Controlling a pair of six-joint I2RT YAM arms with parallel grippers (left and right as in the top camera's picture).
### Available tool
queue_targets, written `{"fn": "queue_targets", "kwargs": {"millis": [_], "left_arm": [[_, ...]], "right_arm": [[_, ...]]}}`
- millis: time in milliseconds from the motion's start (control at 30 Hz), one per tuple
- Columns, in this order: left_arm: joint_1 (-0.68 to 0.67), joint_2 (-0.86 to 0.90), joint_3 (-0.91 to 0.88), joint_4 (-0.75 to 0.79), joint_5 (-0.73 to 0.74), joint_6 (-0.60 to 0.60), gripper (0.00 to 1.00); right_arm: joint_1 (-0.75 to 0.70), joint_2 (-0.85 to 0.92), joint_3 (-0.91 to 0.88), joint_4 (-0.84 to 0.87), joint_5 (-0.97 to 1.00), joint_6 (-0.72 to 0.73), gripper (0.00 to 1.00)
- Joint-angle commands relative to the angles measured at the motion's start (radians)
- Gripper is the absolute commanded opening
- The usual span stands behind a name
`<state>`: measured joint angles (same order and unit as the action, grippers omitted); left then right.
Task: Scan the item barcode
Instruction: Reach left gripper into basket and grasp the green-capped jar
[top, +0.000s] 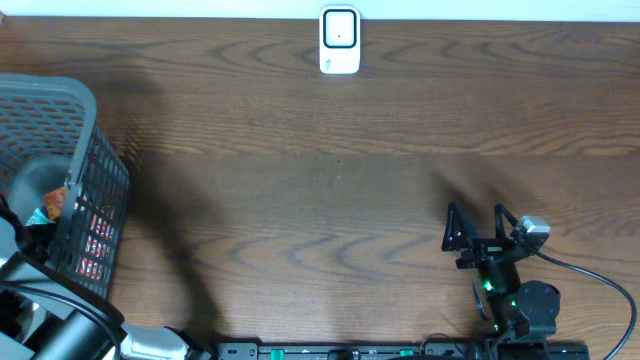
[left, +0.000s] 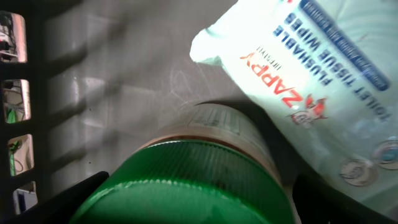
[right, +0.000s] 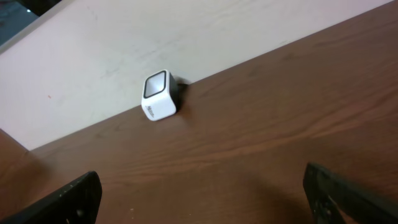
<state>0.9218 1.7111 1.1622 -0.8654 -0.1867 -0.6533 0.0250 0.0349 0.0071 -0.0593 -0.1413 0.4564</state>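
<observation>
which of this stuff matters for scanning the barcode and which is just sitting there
For the job:
- barcode scanner
- green-lidded jar, under the left gripper

Just there for now:
- Zappy wipes pack
- grey mesh basket
- right gripper, open over bare table

Basket (top: 95, 170): left edge of table (top: 300, 200).
Scanner (top: 340, 42): far edge, mid.
Jar (left: 205, 180), wipes pack (left: 311, 81): in basket, side by side.
</observation>
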Motion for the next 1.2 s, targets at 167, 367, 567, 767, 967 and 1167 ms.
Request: {"fn": "queue_targets", "kwargs": {"millis": [167, 367, 567, 767, 967, 1167], "left_arm": [[0.006, 0.01, -0.031, 0.039, -0.017, 0.032, 0.93], [0.006, 0.01, -0.053, 0.079, -0.016, 0.032, 0.93], [0.006, 0.011, -0.053, 0.087, -0.016, 0.032, 0.79], [0.005, 0.009, -0.047, 0.064, -0.014, 0.039, 0.48], [0.006, -0.031, 0.08, -0.044, 0.046, 0.039, 0.45], [0.005, -0.125, 0.395, -0.192, 0.201, 0.126, 0.47]], "right_arm": [[0.023, -0.001, -0.002, -0.003, 0.002, 0.007, 0.99], [0.023, -0.001, -0.002, -0.003, 0.002, 0.007, 0.99], [0.023, -0.001, -0.002, -0.003, 0.002, 0.007, 0.99], [0.023, -0.001, -0.002, -0.003, 0.002, 0.007, 0.99], [0.023, -0.001, -0.002, -0.003, 0.002, 0.007, 0.99], [0.023, -0.001, -0.002, -0.003, 0.002, 0.007, 0.99]]}}
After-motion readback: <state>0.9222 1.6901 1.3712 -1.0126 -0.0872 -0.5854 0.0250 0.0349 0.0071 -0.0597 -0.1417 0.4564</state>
